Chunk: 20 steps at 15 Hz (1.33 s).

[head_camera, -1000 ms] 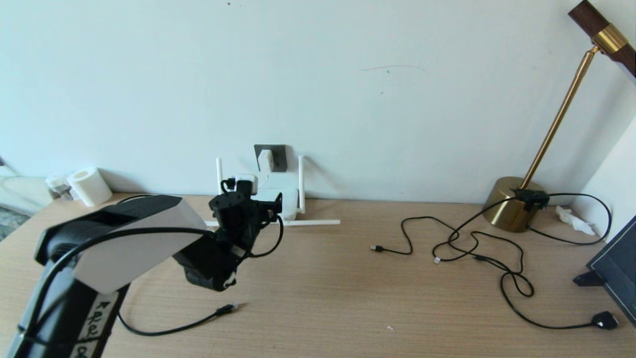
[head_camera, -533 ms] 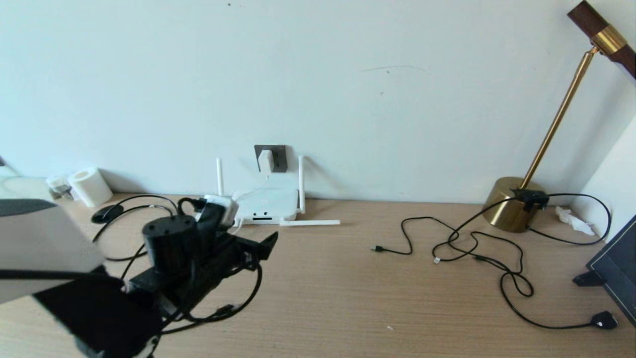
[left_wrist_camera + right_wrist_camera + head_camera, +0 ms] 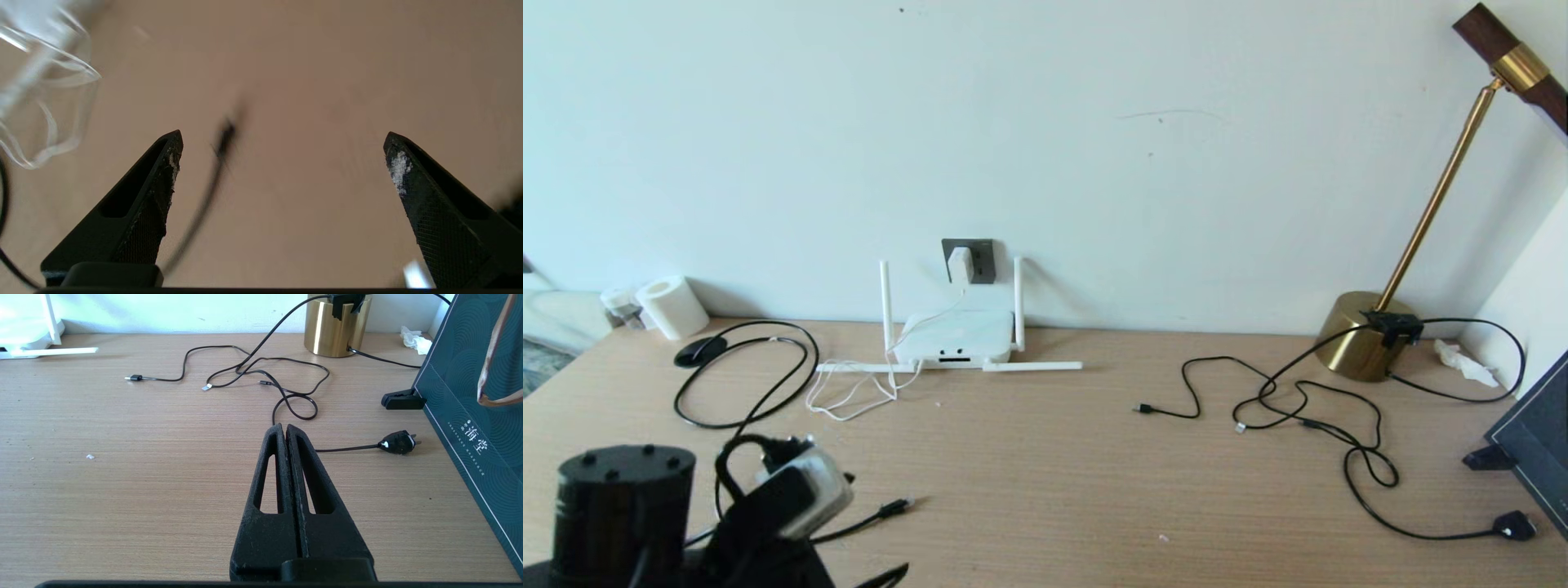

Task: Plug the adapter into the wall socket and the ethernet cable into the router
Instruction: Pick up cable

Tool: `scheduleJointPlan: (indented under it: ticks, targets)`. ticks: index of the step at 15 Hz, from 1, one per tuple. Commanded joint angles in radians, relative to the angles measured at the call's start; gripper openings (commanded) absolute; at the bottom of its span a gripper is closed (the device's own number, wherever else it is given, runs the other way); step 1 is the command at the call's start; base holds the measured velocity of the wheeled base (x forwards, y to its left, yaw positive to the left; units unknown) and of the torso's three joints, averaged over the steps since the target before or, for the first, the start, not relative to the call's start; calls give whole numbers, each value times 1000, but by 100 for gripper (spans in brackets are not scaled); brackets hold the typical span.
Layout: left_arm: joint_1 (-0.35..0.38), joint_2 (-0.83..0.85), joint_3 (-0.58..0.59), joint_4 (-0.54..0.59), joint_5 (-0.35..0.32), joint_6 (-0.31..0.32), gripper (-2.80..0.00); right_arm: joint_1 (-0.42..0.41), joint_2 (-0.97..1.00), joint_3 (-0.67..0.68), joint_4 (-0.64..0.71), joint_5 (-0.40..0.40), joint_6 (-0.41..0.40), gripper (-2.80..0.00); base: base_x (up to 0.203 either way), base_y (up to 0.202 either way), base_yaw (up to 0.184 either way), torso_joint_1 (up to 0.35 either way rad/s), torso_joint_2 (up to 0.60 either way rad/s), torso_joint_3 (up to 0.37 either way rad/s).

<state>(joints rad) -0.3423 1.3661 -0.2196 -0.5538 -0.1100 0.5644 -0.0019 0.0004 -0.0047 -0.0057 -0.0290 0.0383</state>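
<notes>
So the adapter is already sitting in the wall socket, its thin white cord looping down onto the desk at about 7 o'clock from the router. That half looks done to me. What's left is the ethernet cable: its plug lies loose on the desk at roughly 6 o'clock from the router, well apart from it, not in any port.

Left gripper hangs low with its jaws spread wide and nothing between them, the cable plug in its wrist view just ahead. Right gripper is parked, clenched on nothing.

Next move, I'd guess: drop onto the plug end, pinch it, and line it up with the router's port slots.

Compared to a second ago, the left arm has pulled back from the router toward the desk's near edge.
</notes>
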Motion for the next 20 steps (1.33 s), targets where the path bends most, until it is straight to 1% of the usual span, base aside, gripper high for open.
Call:
scheduleJointPlan:
  ticks: [1, 2, 3, 4, 6, 7, 8, 9, 10, 11, 12, 14, 16, 18, 20]
  targets:
    - [2, -164, -42, 525, -4, 94, 0, 0, 1, 0, 0, 0, 0, -280, 0, 0, 0, 0, 0, 0]
    - [2, -174, -75, 644, 1, 140, 0, -1, 0, 0, 0, 0, 0, -280, 0, 0, 0, 0, 0, 0]
    - [2, -168, -126, 715, 20, 189, 0, 0, 0, 0, 0, 0, 0, -280, 0, 0, 0, 0, 0, 0]
    - [2, -134, -163, 756, 41, 225, 0, 0, 0, 0, 0, 0, 0, -280, 0, 0, 0, 0, 0, 0]
    - [6, -35, -216, 781, 97, 262, 0, -1, 1, 0, 0, 0, 0, -280, 0, 0, 0, 0, 0, 0]
    - [13, 7, -237, 783, 127, 291, 0, -1, 0, 0, 0, 0, 0, -280, 0, 0, 0, 0, 0, 0]
    - [41, 44, -254, 783, 143, 336, 0, -1, 0, 0, 0, 0, 0, -280, 0, 0, 0, 0, 0, 0]
    - [89, 75, -268, 775, 149, 399, 0, 0, 0, 0, 0, 0, 0, -280, 0, 0, 0, 0, 0, 0]
    - [139, 112, -286, 754, 150, 477, 0, -1, 1, 0, 0, 0, 0, -280, 0, 0, 0, 0, 0, 0]
    - [166, 147, -306, 728, 146, 525, 0, 0, 1, 0, 0, 0, 0, -280, 0, 0, 0, 0, 0, 0]
    - [176, 181, -325, 707, 138, 542, 0, -1, 0, 0, 0, 0, 0, -280, 0, 0, 0, 0, 0, 0]
    - [182, 241, -351, 666, 127, 553, 0, -1, 0, 0, 0, 0, 0, -280, 0, 0, 0, 0, 0, 0]
    - [182, 309, -386, 600, 115, 555, 0, -1, 0, 0, 0, 0, 0, -280, 0, 0, 0, 0, 0, 0]
    - [183, 368, -431, 579, 92, 554, 0, -1, 0, 0, 0, 0, 0, -280, 0, 0, 0, 0, 0, 0]
    - [182, 420, -458, 544, 87, 554, 0, 0, 0, 0, 0, 0, 0, -280, 0, 0, 0, 0, 0, 0]
